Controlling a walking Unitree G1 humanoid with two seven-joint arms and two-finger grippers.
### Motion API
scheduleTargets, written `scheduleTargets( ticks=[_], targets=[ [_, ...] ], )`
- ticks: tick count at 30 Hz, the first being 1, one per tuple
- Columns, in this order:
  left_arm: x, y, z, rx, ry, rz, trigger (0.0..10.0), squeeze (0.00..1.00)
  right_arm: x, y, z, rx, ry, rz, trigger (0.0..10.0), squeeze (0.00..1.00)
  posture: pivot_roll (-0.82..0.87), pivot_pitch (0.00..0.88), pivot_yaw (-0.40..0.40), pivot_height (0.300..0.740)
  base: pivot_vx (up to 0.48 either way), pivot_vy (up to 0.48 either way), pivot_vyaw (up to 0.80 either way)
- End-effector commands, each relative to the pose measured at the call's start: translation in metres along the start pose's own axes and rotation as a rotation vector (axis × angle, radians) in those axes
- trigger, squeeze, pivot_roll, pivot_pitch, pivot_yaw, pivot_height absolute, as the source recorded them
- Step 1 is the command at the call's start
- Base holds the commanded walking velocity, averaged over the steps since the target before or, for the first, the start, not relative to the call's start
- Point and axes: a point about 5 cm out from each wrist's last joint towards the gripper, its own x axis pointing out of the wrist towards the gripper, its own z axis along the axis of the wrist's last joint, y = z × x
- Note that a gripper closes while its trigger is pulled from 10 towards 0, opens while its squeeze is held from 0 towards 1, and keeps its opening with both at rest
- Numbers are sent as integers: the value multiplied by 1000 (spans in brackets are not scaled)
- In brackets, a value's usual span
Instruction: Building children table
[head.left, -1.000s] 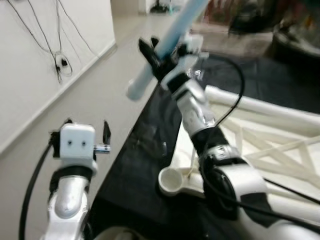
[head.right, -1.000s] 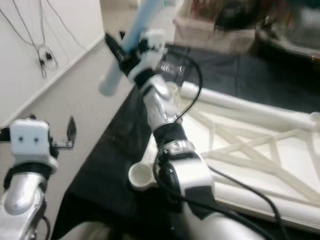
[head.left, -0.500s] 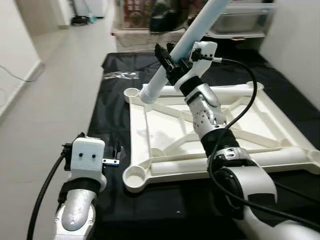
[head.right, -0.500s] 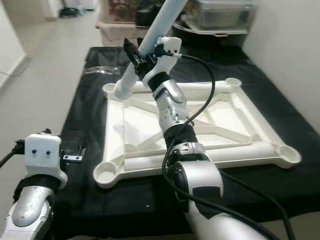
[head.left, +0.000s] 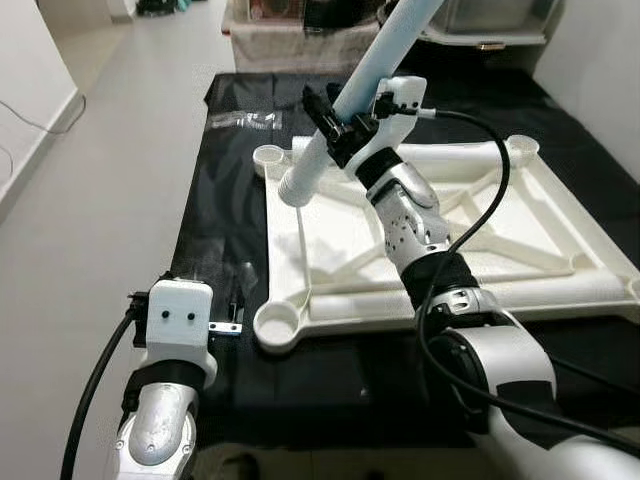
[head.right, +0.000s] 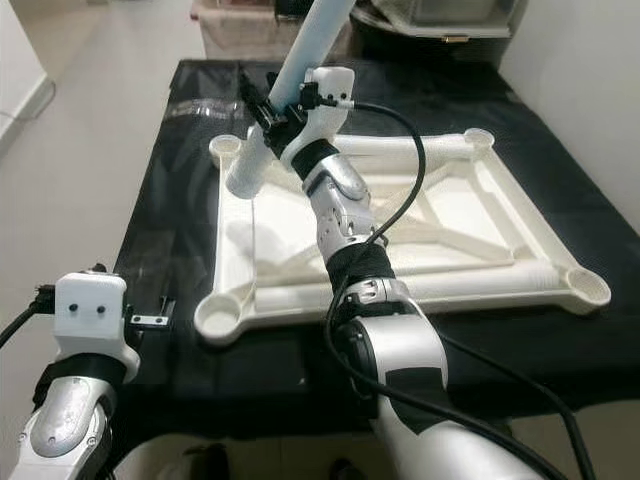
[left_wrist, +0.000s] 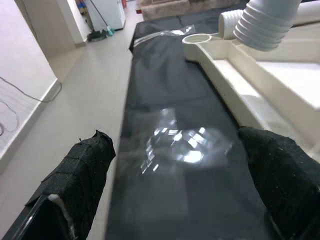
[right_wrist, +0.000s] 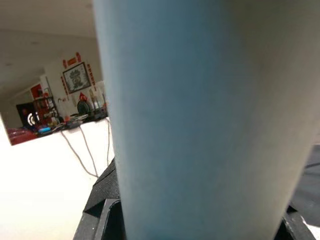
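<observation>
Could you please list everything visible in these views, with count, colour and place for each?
Table top: one, white, upside down on the black sheet, a round socket at each corner.
Black sheet: one, spread over a work table under the table top.
Table leg: one, pale blue with a ribbed white end, tilted, its end above the frame near the far left socket.
Clear plastic wrap: two pieces, on the sheet, one by the frame's far left corner and one near the left end effector.
Storage bins: grey and clear, past the sheet's far edge.
Cable: one, dark, along the left wall.
Right end effector: black fingers shut on the table leg.
Left end effector: open, low over the sheet's left edge.
</observation>
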Motion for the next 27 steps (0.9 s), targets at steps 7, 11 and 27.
scheduleTargets(
  ticks=[7, 11, 27],
  targets=[
    [-3, 3, 0, 3, -4, 27, 10000, 0, 2, 1, 2, -10, 2, 11, 10000, 0, 146, 136, -35, 740, 0, 0, 0],
    [-2, 3, 0, 7, -8, 27, 10000, 0, 3, 0, 5, -18, -4, 9, 10000, 0, 142, 143, -40, 740, 0, 0, 0],
    [5, 9, 7, 15, -52, 51, 10000, 0, 0, 0, -1, -20, 8, -24, 10000, 0, 140, 149, -40, 740, 0, 0, -343]
  ],
)
